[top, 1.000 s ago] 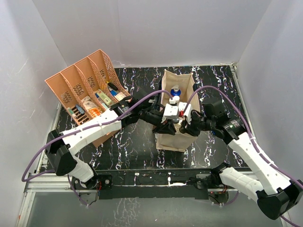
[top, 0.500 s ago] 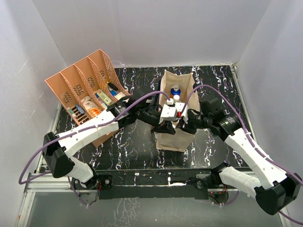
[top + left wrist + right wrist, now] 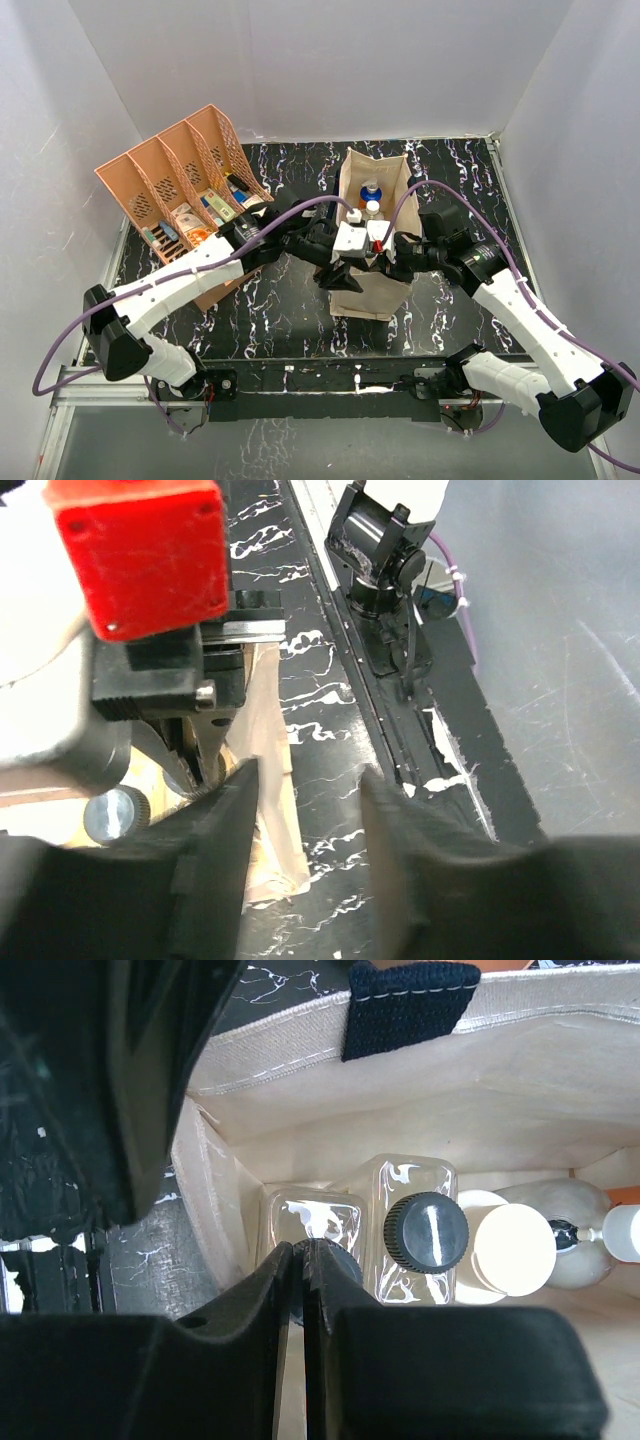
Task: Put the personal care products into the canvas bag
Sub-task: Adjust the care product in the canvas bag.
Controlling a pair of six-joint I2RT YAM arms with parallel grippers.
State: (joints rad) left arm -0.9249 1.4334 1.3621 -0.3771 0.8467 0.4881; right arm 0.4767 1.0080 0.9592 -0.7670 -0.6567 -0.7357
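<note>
- The right gripper [image 3: 300,1252], closed on nothing visible, hangs directly above upright bottles [image 3: 425,1232] inside the bag [image 3: 400,1110], at the bag's near end.
- The left gripper [image 3: 305,777] is open beside the bag's near wall.

Top cam high above the near edge, looking down on the whole table [image 3: 290,305]; both wrist cams close-up on the canvas bag [image 3: 365,298] (right one straight down into it), shared by all three.

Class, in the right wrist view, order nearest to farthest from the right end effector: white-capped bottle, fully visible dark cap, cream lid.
1. Fully visible dark cap, beside the right end effector.
2. Cream lid, further right.
3. White-capped bottle, right edge.
</note>
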